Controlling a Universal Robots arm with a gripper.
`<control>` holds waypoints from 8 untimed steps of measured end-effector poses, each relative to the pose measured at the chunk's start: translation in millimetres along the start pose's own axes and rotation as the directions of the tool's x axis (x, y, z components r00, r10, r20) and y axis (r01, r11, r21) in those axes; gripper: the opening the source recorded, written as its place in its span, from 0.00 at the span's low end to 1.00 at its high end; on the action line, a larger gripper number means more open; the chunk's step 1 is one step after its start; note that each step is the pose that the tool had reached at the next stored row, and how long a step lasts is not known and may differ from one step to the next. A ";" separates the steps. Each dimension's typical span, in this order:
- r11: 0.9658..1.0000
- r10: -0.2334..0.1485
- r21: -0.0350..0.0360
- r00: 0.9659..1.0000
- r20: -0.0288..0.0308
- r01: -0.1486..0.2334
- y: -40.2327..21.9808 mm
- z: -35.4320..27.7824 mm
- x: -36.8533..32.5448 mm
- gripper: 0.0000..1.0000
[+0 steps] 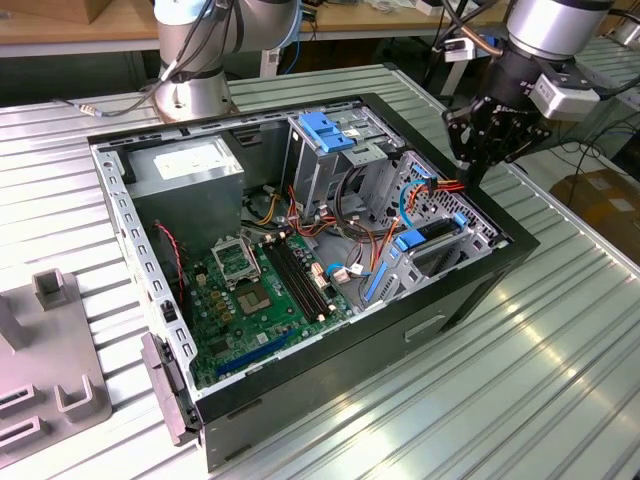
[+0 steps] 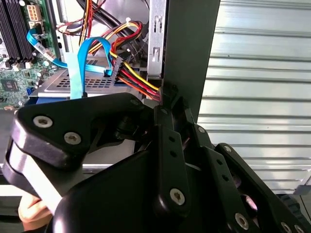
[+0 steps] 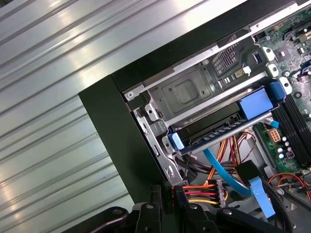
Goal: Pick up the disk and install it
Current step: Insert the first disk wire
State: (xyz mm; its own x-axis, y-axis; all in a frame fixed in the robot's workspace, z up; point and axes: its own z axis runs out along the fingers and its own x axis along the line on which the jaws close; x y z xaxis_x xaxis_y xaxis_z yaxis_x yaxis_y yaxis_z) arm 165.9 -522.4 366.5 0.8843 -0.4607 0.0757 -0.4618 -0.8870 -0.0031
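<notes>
The disk (image 3: 214, 128) sat slotted in the drive bay just inside the wall of the computer case (image 1: 470, 290), with its blue carrier frame around it. It was a little below the gripper (image 1: 478, 172) and apart from it. The gripper hung over the case rim, tip pointing down, jaws drawn together and gripping nothing. A red, yellow and black power lead (image 3: 201, 191) lay just beside the gripper tip; contact could not be told. A flat blue data cable (image 3: 219, 171) curved between the gripper and the disk. Farther from the gripper, deeper in the case, lay the green motherboard (image 1: 260, 290), and beyond the disk stood the silver drive cage topped by a blue bracket (image 1: 325, 130). The case rested on a ribbed metal table (image 1: 560, 380), side panel off. A grey fixture (image 1: 50, 385) sat well apart from the gripper, across the case.
</notes>
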 end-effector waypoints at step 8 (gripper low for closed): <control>1.000 0.000 0.001 1.000 -0.001 0.000 0.1 0.3 0.0 0.17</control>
State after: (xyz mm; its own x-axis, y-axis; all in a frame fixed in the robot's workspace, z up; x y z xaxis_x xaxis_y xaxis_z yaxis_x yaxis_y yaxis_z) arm 165.8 -522.5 366.2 0.8844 -0.4602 0.0770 -0.4614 -0.8872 -0.0038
